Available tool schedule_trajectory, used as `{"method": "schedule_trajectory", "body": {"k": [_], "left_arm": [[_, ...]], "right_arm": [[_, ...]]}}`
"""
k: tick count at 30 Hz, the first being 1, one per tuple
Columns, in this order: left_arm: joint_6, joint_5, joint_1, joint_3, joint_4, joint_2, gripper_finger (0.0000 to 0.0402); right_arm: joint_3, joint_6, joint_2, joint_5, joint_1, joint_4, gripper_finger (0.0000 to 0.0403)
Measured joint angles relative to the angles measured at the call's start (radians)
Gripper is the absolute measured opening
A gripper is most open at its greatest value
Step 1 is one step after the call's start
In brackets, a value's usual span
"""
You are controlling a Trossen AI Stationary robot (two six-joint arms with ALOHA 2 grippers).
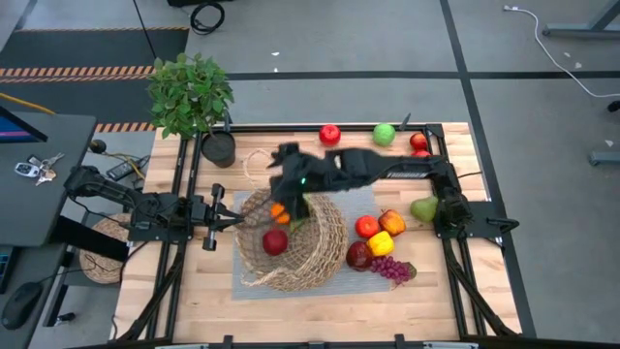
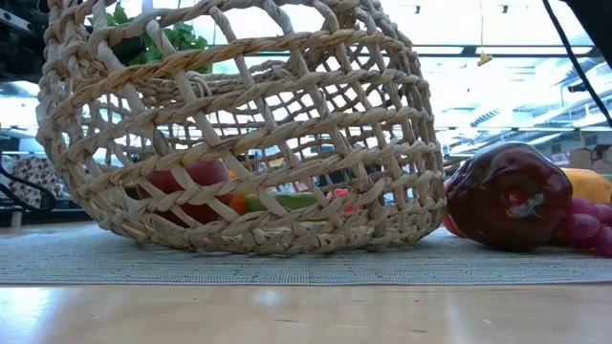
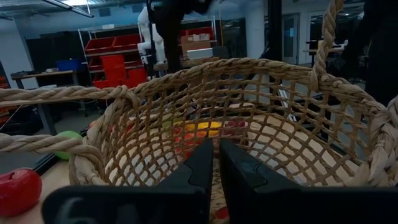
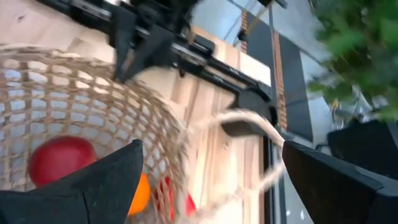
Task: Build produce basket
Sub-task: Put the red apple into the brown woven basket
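The basket (image 1: 295, 237) is sitting on a grey mat (image 1: 254, 281) in the middle of the table (image 1: 465, 310), tipped a little toward the left arm. It is already holding a red apple (image 1: 275, 241), an orange (image 1: 279, 211) and something green low down. The right gripper (image 1: 288, 190) is hanging over the basket's far rim with its fingers spread wide and nothing between them, so a drop-off appears to be just finishing. The left gripper (image 1: 235, 220) is reaching to the basket's near edge, fingers nearly together; it may be pinching the rim to steady it, though the wrist view is not making that plain. More fruit (image 1: 380, 245) is waiting just beside the basket, with apples along the far edge. Next, the right arm is likely needing to lift clear of the handle (image 1: 256, 167), swing to that cluster and close on one piece.
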Motion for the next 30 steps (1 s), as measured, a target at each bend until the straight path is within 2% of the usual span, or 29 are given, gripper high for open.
{"method": "schedule_trajectory", "body": {"k": [14, 30], "left_arm": [[0.000, 0.000, 0.000, 0.000, 0.000, 0.000, 0.0035], [0.000, 0.000, 0.000, 0.000, 0.000, 0.000, 0.0034]], "right_arm": [[0.000, 0.102, -0.047, -0.012, -0.131, -0.229, 0.0351], [-0.002, 0.168, -0.052, 0.010, -0.238, -0.346, 0.0348]]}}
